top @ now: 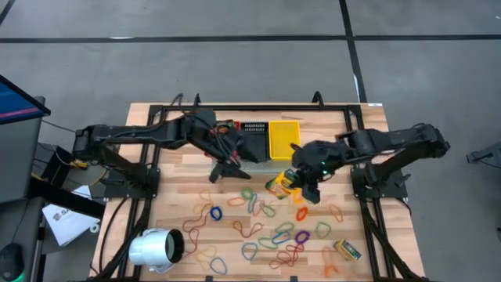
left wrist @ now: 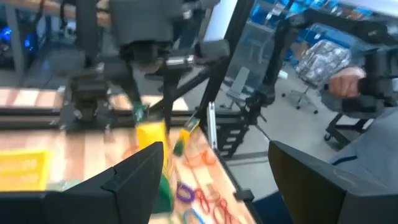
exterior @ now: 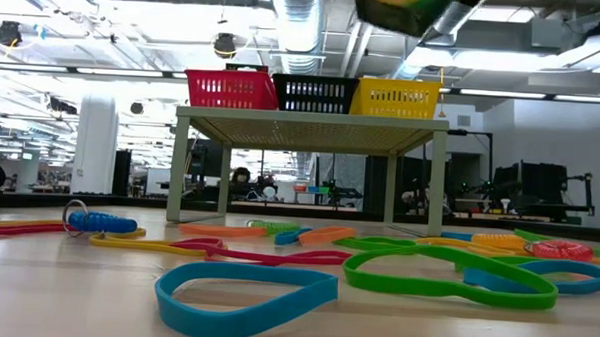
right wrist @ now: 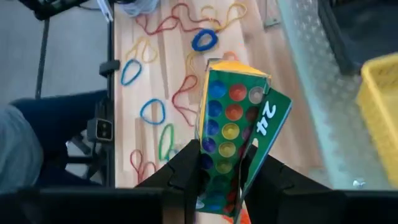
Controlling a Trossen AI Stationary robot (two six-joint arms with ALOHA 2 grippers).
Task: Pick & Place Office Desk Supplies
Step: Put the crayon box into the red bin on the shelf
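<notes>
A green-yellow printed packet (right wrist: 231,127) with coloured dots is in my right gripper (right wrist: 227,171), which is shut on it above the table's middle (top: 301,186). In the low view this packet (exterior: 406,8) is high above the table. A second packet (top: 347,249) lies flat near the right near corner. Rubber bands (top: 258,227) in many colours lie scattered over the near half of the table. My left gripper (top: 223,167) is open and hovers by the baskets, touching nothing; its fingers stand wide apart (left wrist: 217,168). My right gripper pinches the packet between its two fingers (right wrist: 186,167) at the end nearest the wrist (right wrist: 224,177). The rest of the packet sticks out ahead of the fingers, with an open flap (right wrist: 273,115) at one side. The packet is lifted clear of the table (exterior: 406,8).
Red (top: 225,128), black (top: 254,139) and yellow (top: 283,139) mesh baskets stand in a row on a raised shelf at the table's far side. A white cylinder (top: 155,249) lies at the near left. A person's hand (left wrist: 345,81) shows beyond the table.
</notes>
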